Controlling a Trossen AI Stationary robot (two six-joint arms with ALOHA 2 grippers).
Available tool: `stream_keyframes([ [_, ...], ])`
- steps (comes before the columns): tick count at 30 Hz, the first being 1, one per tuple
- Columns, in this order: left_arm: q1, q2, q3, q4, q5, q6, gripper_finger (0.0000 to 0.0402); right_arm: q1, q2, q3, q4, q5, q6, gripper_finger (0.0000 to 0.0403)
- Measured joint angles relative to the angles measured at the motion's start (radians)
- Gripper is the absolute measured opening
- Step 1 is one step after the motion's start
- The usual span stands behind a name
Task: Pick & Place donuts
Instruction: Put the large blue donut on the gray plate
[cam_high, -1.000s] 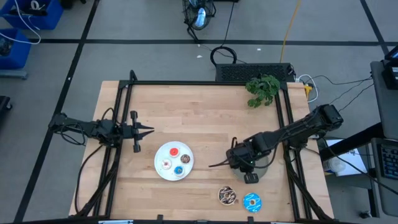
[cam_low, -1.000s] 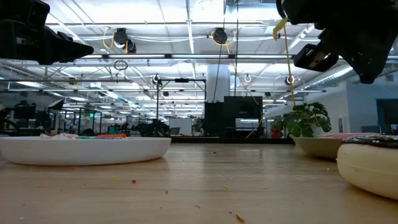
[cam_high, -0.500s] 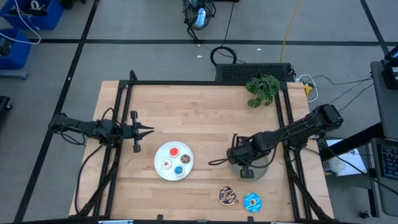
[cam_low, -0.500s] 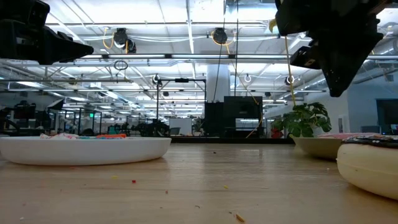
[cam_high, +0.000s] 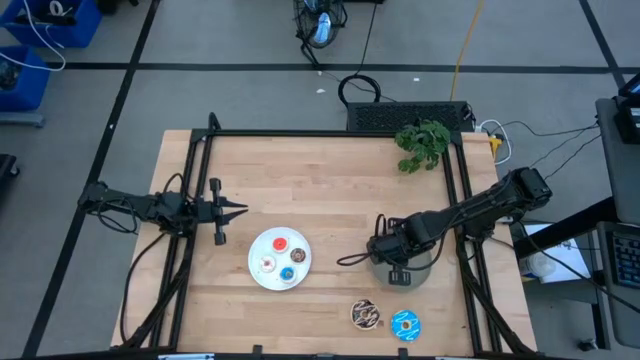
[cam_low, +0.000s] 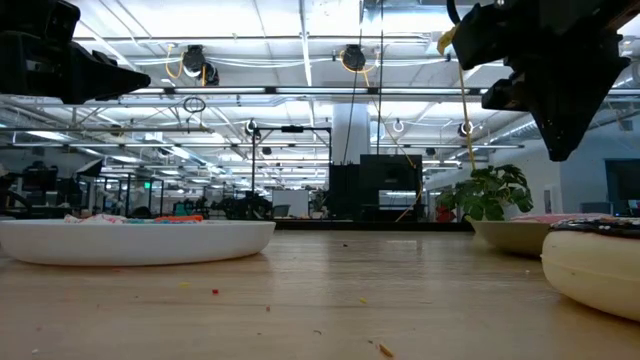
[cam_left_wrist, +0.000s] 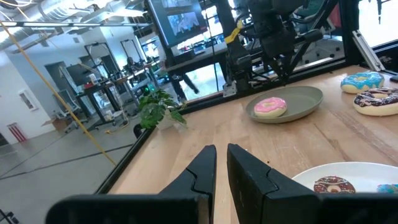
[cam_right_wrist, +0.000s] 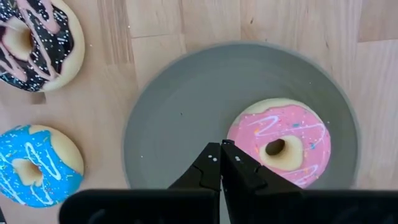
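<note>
High view: white plate (cam_high: 262, 272) on the tabletop carries four tiny donuts (cam_high: 281, 258). Right gripper (cam_high: 392, 258) hangs over grey plate (cam_high: 420, 277), at 3 o'clock from the white one; chocolate donut (cam_high: 365, 315) and blue-iced donut (cam_high: 405, 324) lie at its 6 o'clock. Left gripper (cam_high: 238, 210) waits at 10 o'clock of the white plate.

Left wrist view: jaws nearly closed, empty.

Right wrist view: jaws closed, empty, above pink-iced donut (cam_right_wrist: 286, 143) lying in the grey plate.

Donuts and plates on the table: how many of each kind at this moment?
Large donuts: 3, pink-iced donut, chocolate donut, blue-iced donut
Tiny donuts on the white plate: 4
Plates: 2, white plate, grey plate
Total: 9
</note>
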Motion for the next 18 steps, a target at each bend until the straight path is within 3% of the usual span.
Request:
stream_keyframes([
  [16, 0.000, 0.000, 0.000, 0.000, 0.000, 0.000, 0.0047, 0.000, 0.000, 0.000, 0.013, -0.009, -0.001, 0.0000],
  [18, 0.000, 0.000, 0.000, 0.000, 0.000, 0.000, 0.0047, 0.000, 0.000, 0.000, 0.039, -0.046, 0.026, 0.0000],
])
